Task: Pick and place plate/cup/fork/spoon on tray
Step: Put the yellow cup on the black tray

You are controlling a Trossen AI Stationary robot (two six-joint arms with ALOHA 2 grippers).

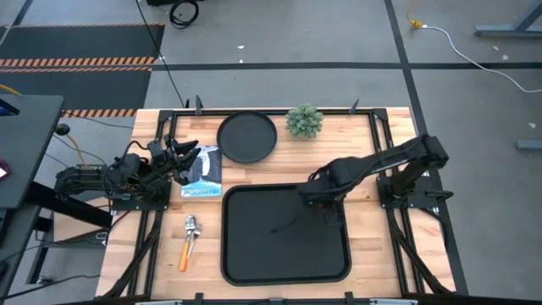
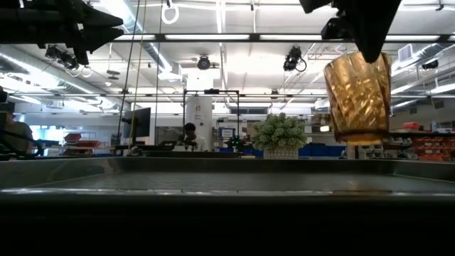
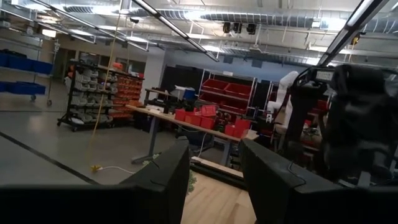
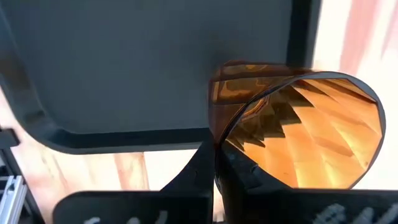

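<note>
Right pincer [image 4: 216,163]: clamped on the cup's rim, one finger inside and one outside, with almost no gap between them; it hangs over the tray's far right part.
Cup [image 2: 357,96]: amber, faceted, upright, held clear above the tray floor; in the low view it hangs just under the right pincer, its base in the air.
Tray [image 1: 254,254]: directly below the right pincer and stretching from there toward the tabletop's near edge; only the pincer and arm show over it.
Plate [image 1: 246,136]: beyond the tray, far-left of the right pincer, flat on the tabletop, apart from the tray rim.
Fork [image 1: 185,252]: orange handle, on the wood left of the tray, on the near side of the left pincer.
Spoon [image 1: 191,226]: silver bowl end seems to lie just beyond the fork handle, between it and the left pincer; whether the two touch cannot be told.
Left pincer [image 1: 188,153]: fingers apart, holding nothing, raised at the tabletop's left edge, well apart from the right pincer.
Packet [image 1: 203,174]: blue and white, flat, just beside the left pincer.
Plant [image 1: 305,121]: small green one, right of the plate, beyond the right pincer.
</note>
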